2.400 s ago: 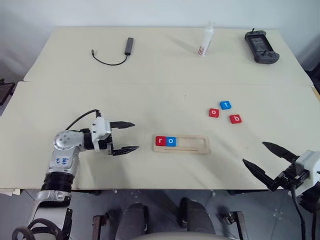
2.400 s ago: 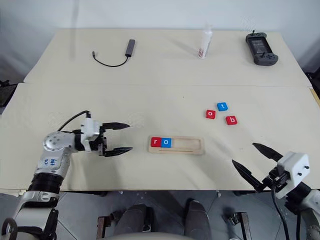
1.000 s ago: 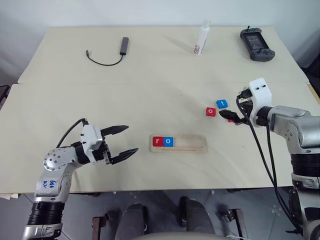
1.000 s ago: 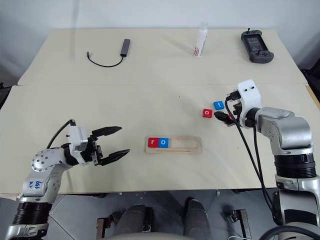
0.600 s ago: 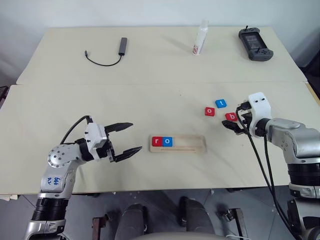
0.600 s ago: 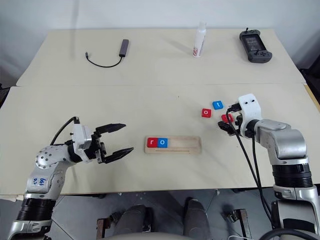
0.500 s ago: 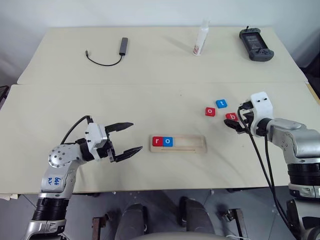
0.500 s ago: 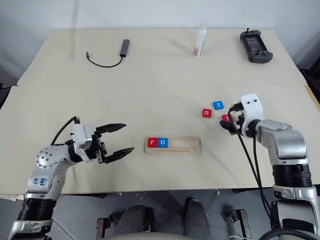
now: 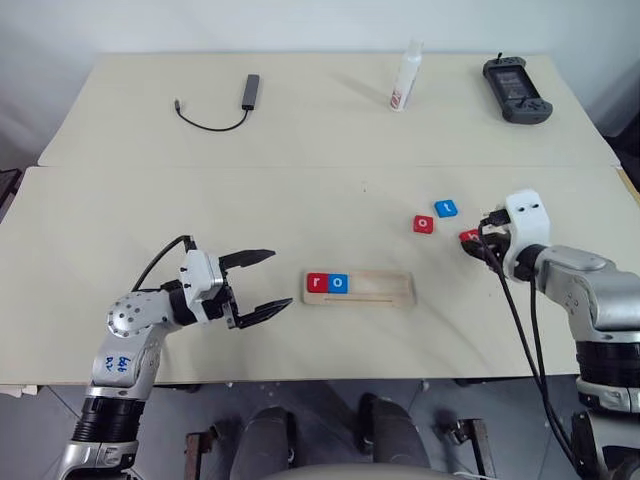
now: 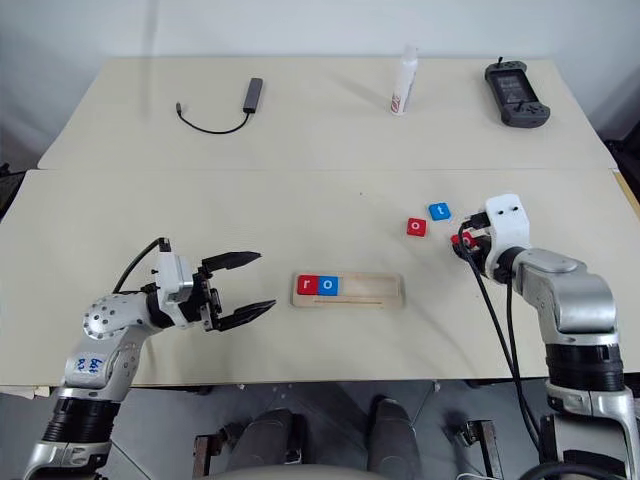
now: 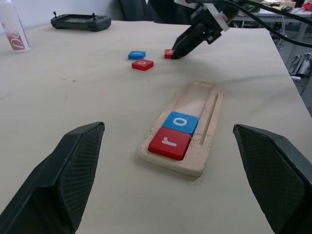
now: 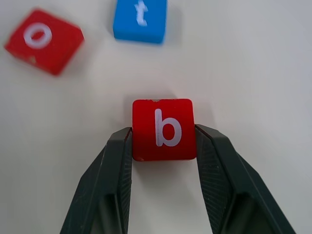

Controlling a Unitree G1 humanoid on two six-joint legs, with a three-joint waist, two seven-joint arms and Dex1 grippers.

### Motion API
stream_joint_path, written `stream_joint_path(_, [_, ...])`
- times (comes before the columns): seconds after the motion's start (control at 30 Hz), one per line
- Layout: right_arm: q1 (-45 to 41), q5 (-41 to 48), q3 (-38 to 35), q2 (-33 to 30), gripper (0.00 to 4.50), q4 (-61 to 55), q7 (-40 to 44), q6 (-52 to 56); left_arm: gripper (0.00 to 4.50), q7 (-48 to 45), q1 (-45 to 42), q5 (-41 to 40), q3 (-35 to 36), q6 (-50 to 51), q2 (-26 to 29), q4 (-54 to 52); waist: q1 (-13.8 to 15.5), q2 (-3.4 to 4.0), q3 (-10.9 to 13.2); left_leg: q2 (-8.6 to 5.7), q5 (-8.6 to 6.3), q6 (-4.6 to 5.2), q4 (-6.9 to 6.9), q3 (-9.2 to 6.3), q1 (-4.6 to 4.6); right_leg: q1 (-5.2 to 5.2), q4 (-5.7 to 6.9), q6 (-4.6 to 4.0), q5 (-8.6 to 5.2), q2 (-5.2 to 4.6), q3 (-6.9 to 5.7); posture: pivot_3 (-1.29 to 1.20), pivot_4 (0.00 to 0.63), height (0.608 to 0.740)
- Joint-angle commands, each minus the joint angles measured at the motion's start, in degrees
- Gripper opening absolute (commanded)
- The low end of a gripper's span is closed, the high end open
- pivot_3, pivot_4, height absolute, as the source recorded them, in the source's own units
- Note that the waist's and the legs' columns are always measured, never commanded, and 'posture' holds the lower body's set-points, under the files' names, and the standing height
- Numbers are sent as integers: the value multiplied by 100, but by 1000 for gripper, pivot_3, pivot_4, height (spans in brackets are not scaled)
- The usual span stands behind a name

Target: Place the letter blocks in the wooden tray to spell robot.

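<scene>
- My right gripper (image 12: 163,146) has its fingers against both sides of the red b block (image 12: 164,128); just past the tips lie the blue t block (image 12: 140,19) and the red o block (image 12: 44,41), with bare table (image 9: 300,190) between them and the b.
- Between my right gripper and the wooden tray (image 9: 360,288), the table is bare.
- My left gripper (image 9: 262,285) hangs with fingers spread beside the tray's end, where the r (image 11: 169,143) and o (image 11: 180,123) tiles sit; the remaining groove is unoccupied.

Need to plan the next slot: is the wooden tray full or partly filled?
Partly filled. The wooden tray holds only the red r and blue o at its left end; the rest is bare.
</scene>
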Motion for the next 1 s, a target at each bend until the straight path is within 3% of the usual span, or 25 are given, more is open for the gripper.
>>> stream_joint_path(0.03, [269,204,-615,208,1467,-1181,-356,910,4500,-47,-100,-40,-111,-15,-76,-66,-12,0,0,0,0,0,0,0,0,0,1,0,0,0,0,0,150,740])
stream_joint_path(0.23, [1044,228,-1310,1440,1467,-3258,-957,2450,4500,-221,-209,-41,-313,58,-141,70,-29,3,-2,4,0,-5,-7,-3,3,-3,2,-1,-1,4,1,0,150,740])
stream_joint_path(0.37, [1227,-51,-1271,2108,1467,-3575,-1370,2487,4500,-266,-381,-38,-354,87,-146,172,-37,3,-2,2,0,-3,-1,-1,3,-1,3,-1,0,4,6,0,150,740])
stream_joint_path(0.5, [1139,-211,-1077,2209,1467,-3395,-1530,2148,4500,-265,-429,-48,-304,129,-83,135,-43,5,-3,1,0,-3,-6,-3,4,-3,2,-1,0,4,6,0,150,740])
stream_joint_path(0.53, [1121,-252,-1039,2189,2197,-3356,-1557,2068,4500,-264,-419,-48,-287,132,-68,123,-45,5,-3,1,0,-3,-7,-2,4,-3,2,-1,0,4,6,0,150,740])
stream_joint_path(0.57, [1090,-208,-1018,2178,2457,-3295,-1490,2062,4500,-256,-401,-41,-265,127,-47,114,-48,5,-3,1,0,-4,-8,-2,4,-3,1,-1,0,4,6,0,150,740])
stream_joint_path(0.73, [932,164,-989,1476,4204,-2979,-745,1966,4500,-192,-302,-53,-176,165,46,-12,-45,5,-3,0,-1,-2,-8,-2,3,-3,0,-1,0,4,6,0,150,740])
stream_joint_path(0.77, [927,326,-1001,1087,4463,-2854,-346,1805,4500,-190,-271,-67,-168,173,65,-53,-37,5,-3,0,-1,-2,-8,-2,3,-3,0,-1,0,4,6,0,150,740])
stream_joint_path(0.87, [1036,513,-751,-226,4463,-2360,908,824,4500,-265,-213,-102,-131,172,144,-103,-37,10,1,-3,-4,4,-6,-4,1,-2,-4,-1,0,2,5,0,150,740])
stream_joint_path(1.0, [1265,255,-266,-1512,4463,-1021,3122,-1909,4500,-475,-240,-196,-175,173,210,-141,-41,4,1,-4,-7,9,-12,0,8,2,-12,2,1,3,8,0,150,740])
